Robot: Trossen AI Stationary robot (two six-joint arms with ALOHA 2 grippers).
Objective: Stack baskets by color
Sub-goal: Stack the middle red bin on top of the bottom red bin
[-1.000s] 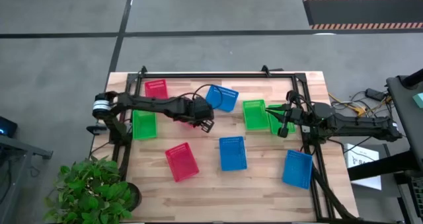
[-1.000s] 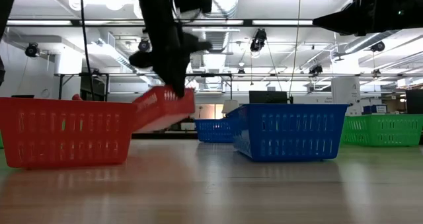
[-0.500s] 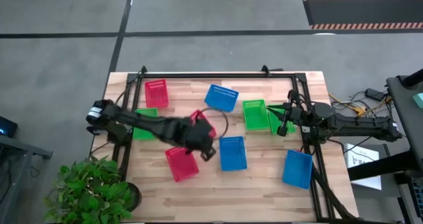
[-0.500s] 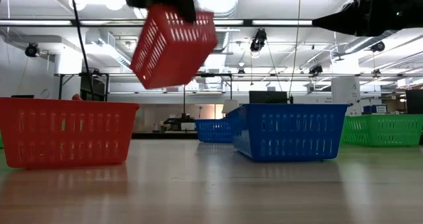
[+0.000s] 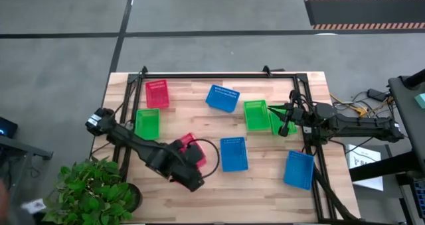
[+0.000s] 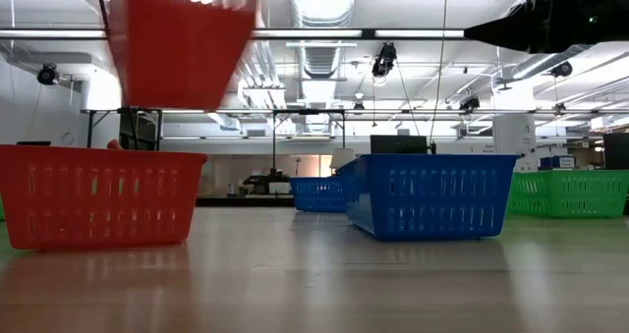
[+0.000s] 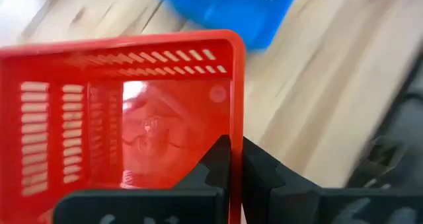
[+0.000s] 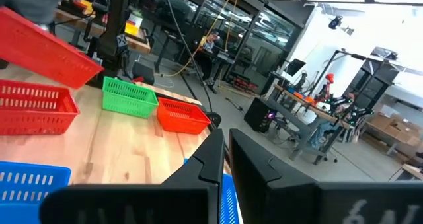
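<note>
Two arms work over the table point(image 5: 265, 192). The left gripper point(image 7: 235, 159) has its fingers point(image 7: 264, 178) closed on the rim of a red basket point(image 7: 125, 112), carried in the air above a second red basket point(image 6: 93, 195) that rests on the table near the front left. The right gripper point(image 8: 225, 148) hangs near the table's right edge, beside two green baskets point(image 5: 262, 115), fingers closed and empty. Other baskets lie apart on the table: a third red basket point(image 5: 157, 93) and a green basket point(image 5: 147, 123) on the left, a blue basket point(image 5: 222, 97) at the back, a blue basket point(image 5: 233, 153) at centre, and a blue basket point(image 5: 299, 169) at front right.
</note>
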